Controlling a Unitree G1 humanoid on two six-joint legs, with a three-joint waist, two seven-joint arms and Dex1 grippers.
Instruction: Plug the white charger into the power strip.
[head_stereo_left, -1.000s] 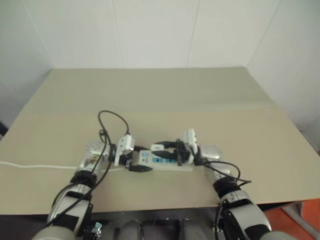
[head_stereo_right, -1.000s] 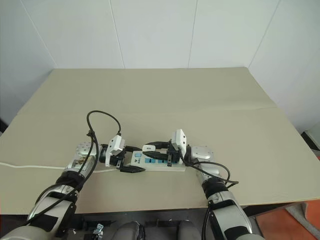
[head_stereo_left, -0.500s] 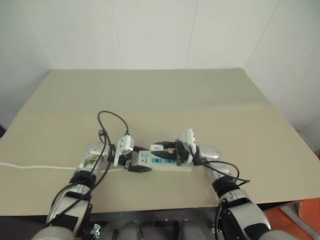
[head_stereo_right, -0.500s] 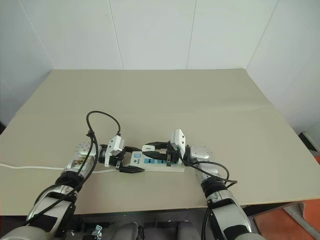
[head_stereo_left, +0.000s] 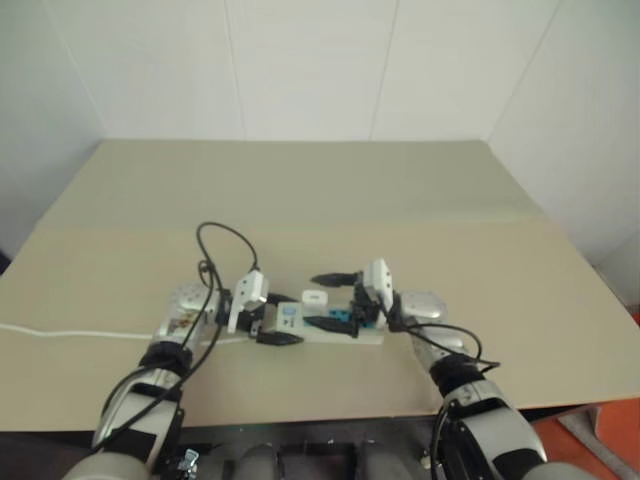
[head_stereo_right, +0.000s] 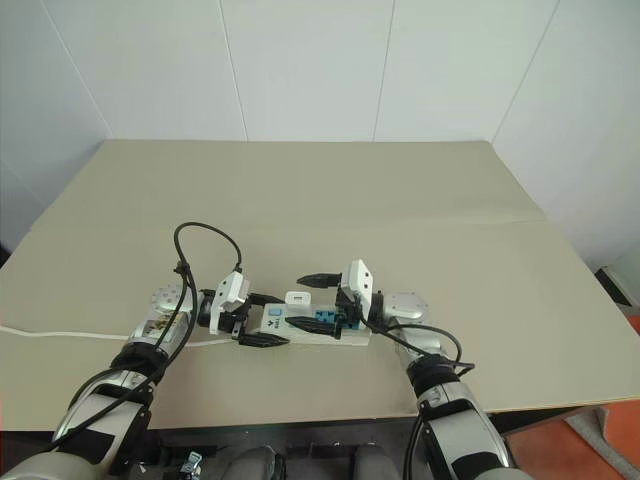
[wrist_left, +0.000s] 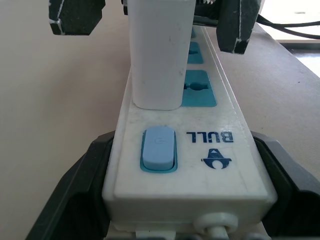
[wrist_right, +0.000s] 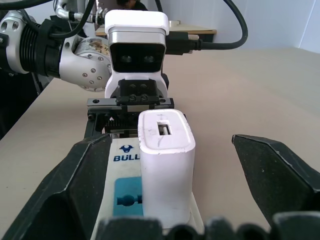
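Observation:
The power strip lies near the table's front edge, and my left gripper is shut on its switch end, one black finger on each long side. The white charger stands upright in the socket nearest the switch. My right gripper is open, coming from the strip's other end. Its fingers stand well apart on either side of the charger and do not touch it. Two blue sockets behind the charger show uncovered.
The strip's thin white cord runs off to the left across the beige table. The table's front edge is close below the strip. White walls stand behind the table and to its right.
My right gripper has opened and let go of the charger, which stays standing in the strip. The left gripper and the strip have not moved.

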